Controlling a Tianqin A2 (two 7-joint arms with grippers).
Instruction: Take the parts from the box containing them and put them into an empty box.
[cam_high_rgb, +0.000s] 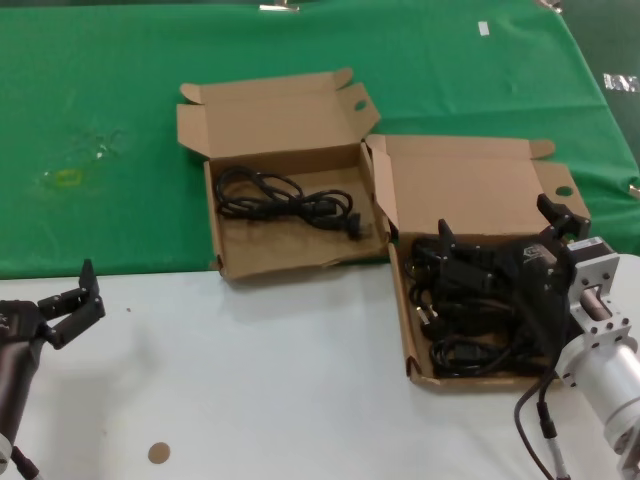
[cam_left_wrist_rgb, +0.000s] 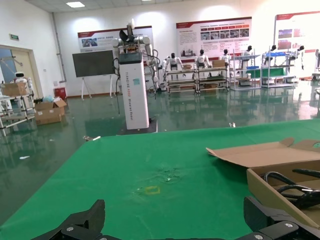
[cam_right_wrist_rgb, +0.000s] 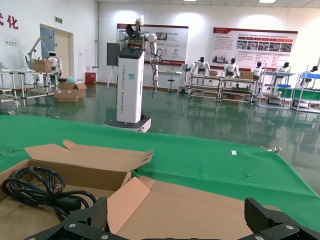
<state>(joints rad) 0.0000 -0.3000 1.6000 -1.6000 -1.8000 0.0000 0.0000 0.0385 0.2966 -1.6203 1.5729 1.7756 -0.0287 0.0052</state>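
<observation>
Lying beneath right fingers (cam_high_rgb: 446, 240): parts (cam_high_rgb: 470, 325)

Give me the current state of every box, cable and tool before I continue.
Left box: lid open, one coiled cable inside.
Right box: lid open, holding several cable bundles.
Right tool: open, over the right box, holding nothing.
Left tool: open, empty, parked over the white table, clear of both boxes.

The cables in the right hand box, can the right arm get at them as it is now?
Probably yes. The right gripper hangs open directly over the cables in the right box, whose lid is folded back, and nothing lies between them. The left gripper sits far off over the white table.
</observation>
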